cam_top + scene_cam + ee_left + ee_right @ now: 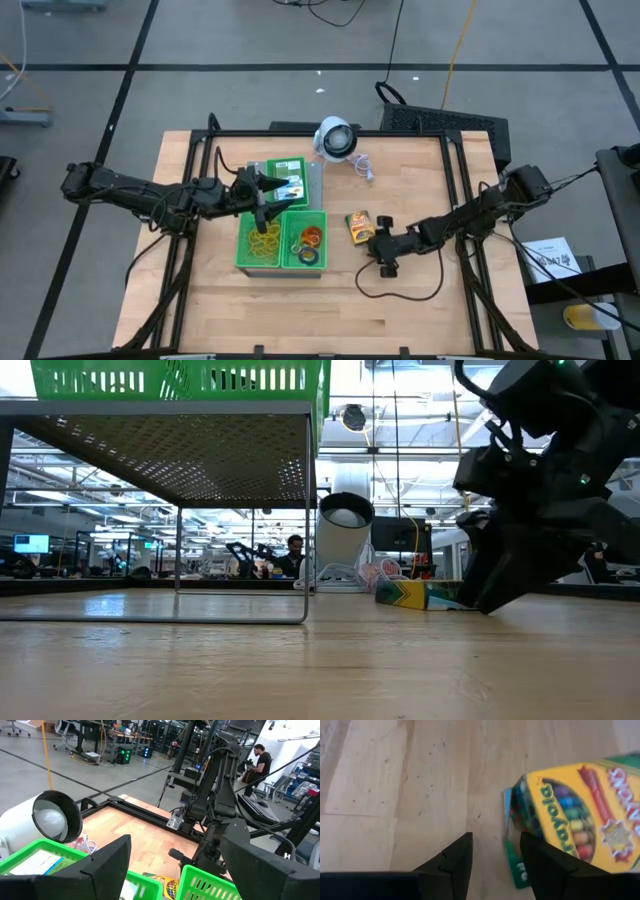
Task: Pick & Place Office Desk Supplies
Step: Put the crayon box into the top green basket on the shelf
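Right gripper lining up on the loose crayon box.

We judge the pick is under way: our right gripper point(384, 252), fingers parted and empty, sits low on the wood just at 4 o'clock of the crayon box point(359, 227), a flat glossy yellow-and-green carton lying right of the trays point(281, 262). Next we must shift toward 10 o'clock so the fingers straddle its edges, then close. Our left gripper point(262, 196) hovers over the meshed green plastic trays, fingers apart, holding nothing. Thin rubber bands point(265, 241) lie looped in the front left compartment; another box point(289, 184) rests behind.
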Available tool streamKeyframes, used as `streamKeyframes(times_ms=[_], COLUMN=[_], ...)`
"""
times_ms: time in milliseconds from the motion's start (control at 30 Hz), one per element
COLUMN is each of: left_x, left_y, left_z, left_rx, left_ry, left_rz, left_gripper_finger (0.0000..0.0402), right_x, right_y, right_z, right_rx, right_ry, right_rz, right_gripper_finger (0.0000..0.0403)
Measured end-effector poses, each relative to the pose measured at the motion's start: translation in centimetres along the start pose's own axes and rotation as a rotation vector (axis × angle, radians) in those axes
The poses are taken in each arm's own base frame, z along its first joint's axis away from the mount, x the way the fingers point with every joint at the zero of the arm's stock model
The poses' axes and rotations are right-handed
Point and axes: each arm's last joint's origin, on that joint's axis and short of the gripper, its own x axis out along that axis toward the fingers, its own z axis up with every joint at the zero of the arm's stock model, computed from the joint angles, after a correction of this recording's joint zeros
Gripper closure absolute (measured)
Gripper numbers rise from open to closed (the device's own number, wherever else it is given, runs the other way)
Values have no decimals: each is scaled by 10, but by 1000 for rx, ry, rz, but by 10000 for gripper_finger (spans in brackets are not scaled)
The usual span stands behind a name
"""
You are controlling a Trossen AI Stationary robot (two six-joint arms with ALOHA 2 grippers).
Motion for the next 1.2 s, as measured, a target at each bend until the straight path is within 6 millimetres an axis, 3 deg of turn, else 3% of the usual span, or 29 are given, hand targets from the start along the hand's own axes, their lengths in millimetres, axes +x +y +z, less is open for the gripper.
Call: streamKeyframes(times_ms=[200,767,900,1133,1200], left_x=[0,0,0,0,0], left_y=[0,0,0,0,0], left_z=[0,0,0,0,0], left_rx=[0,0,-1,-1,-2], left_ry=[0,1,1,1,1], left_rz=[0,0,0,0,0], left_gripper_finger=[91,91,91,91,91], right_x=[1,35,43,50,50], right_y=[-2,-16,-20,-20,-20], right_z=[10,5,-4,-13,-15], right_rx=[-6,44,74,62,51], right_ry=[-106,-90,-8,63,75], right_rz=[-4,-50,-63,-50,-51], right_gripper_finger=[248,255,288,390,396])
